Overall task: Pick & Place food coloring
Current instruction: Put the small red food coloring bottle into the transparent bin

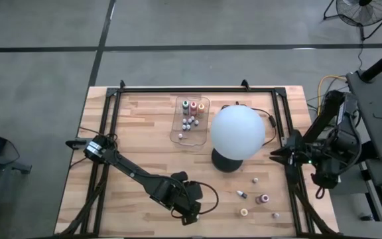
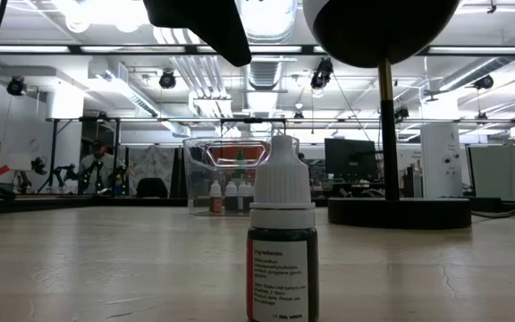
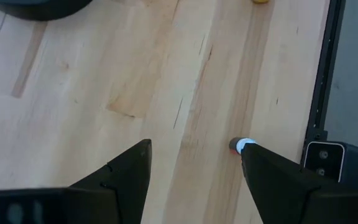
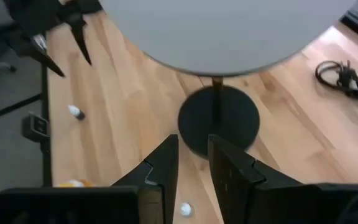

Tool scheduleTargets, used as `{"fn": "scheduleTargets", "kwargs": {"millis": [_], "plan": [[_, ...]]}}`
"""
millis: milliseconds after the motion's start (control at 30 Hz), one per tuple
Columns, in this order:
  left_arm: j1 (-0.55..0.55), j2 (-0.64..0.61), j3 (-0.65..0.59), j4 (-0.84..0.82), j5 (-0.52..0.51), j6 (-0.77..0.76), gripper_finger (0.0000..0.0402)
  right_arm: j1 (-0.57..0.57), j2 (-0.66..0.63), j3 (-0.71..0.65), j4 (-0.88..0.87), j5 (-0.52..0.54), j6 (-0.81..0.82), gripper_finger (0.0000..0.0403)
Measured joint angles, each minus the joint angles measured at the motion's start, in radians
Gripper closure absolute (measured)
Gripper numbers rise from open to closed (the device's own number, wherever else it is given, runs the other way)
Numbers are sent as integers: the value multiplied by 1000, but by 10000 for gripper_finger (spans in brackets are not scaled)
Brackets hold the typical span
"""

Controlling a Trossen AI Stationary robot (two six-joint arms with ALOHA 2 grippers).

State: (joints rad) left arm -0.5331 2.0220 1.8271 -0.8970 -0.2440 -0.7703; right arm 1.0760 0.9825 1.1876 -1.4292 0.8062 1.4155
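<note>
Wooden desk [image 1: 144, 133]: food coloring bottles [image 1: 254, 196] lie scattered lower right, more in the clear tray [image 1: 178, 136]. Left gripper [image 1: 192, 214] gapes empty at bottom centre; right gripper [image 4: 192, 163] is nearly closed, empty.

1. We see the tray [image 1: 190, 119] in the upper middle of the overhead frame, with several small bottles [image 1: 192, 111] inside it.
2. Just right of the tray stands the globe lamp [image 1: 237, 131], near the frame's centre.
3. Loose bottles [image 1: 262, 198] lie scattered at lower right, below the lamp.
4. The left gripper [image 1: 190, 211] sits at bottom centre; the right gripper [image 1: 275, 154] sits at the table's [image 1: 138, 139] right edge.
</note>
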Motion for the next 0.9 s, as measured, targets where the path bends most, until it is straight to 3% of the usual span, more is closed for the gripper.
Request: {"fn": "scheduleTargets", "kwargs": {"millis": [567, 900], "plan": [[-50, 0, 0, 7, -57, -34, 181, 0, -14, -130, 18, -58, 70, 317], [-107, 22, 0, 86, -69, 258, 181, 0, -39, -140, 24, -59, 50, 325]]}}
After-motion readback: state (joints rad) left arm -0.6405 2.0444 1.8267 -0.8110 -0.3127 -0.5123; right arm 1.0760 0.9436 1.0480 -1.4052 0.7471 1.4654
